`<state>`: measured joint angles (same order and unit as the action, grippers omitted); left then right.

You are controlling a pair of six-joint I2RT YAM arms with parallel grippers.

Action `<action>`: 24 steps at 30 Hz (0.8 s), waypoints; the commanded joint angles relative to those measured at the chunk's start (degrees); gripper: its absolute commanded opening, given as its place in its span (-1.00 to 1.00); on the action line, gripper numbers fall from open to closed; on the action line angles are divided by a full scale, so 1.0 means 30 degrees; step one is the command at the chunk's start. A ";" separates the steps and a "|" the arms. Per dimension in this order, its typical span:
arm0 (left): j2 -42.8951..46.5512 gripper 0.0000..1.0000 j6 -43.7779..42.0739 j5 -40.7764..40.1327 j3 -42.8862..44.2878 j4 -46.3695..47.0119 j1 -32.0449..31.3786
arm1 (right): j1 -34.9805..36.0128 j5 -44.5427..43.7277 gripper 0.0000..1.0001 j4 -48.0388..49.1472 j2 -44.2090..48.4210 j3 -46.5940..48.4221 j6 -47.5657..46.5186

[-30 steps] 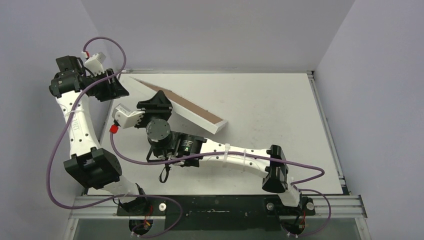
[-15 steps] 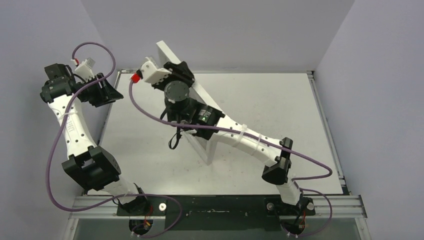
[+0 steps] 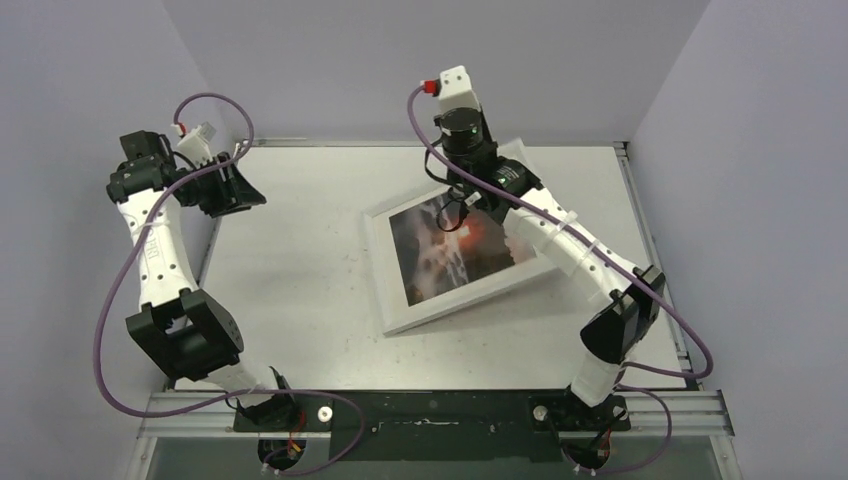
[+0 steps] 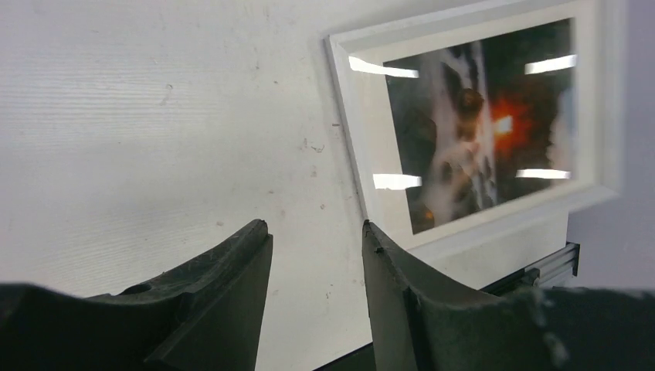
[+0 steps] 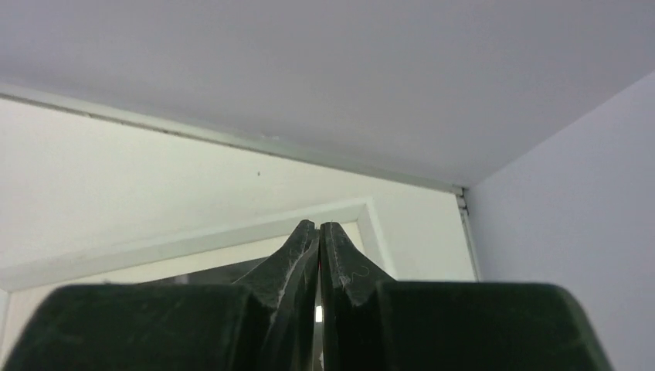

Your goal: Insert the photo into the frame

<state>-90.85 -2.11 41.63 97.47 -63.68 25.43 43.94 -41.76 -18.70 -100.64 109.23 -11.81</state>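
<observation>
White moulding runs all round the frame [image 3: 389,270], which is tilted face up on the pale table [image 3: 300,260] with its right side still raised, right of centre and turned askew to the table's edges. Inside it sits the photo [image 3: 440,262]: a dark scene with an orange-red glow towards its upper right, grey cloud streaks down the middle and bluish patches. In the left wrist view, bright bars of light are mirrored on the glazing over the print.

Nothing else lies on the table near the frame. The right arm [image 3: 560,240] reaches across the frame's far right part in the top view but leaves that corner showing. The right gripper [image 5: 318,224] hangs over the frame's far border with its fingers pressed together on nothing; the tips do not touch the moulding. The left gripper [image 4: 313,226] hovers above bare table at the far left, well apart from the frame, its jaws partly spread and empty. Purple cables [image 3: 110,300] loop along both arms.
</observation>
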 commanded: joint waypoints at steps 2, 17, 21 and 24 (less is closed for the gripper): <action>0.0635 -0.12 -0.0215 -0.0479 -0.1232 0.1209 -0.1120 | -0.2977 0.3568 -0.89 -0.0125 0.2210 -0.4278 0.4420; 0.0339 -0.07 -0.0638 -0.2609 -0.5377 0.3311 -0.4209 | -1.0702 1.1117 -0.26 0.1580 0.3267 -1.2524 1.0339; -0.0214 -0.06 -0.0675 -0.3565 -0.6651 0.4237 -0.6127 | -1.4060 1.4888 0.41 0.3167 0.3113 -1.4521 1.2699; -0.0870 -0.06 -0.0655 -0.3990 -0.7036 0.4673 -0.7575 | -1.6605 1.7713 0.58 0.3797 0.2214 -1.5286 1.4076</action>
<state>-91.61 -3.36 32.01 77.30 -54.50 7.22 1.08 -1.58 -13.43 -94.13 65.19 22.26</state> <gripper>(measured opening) 0.468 0.760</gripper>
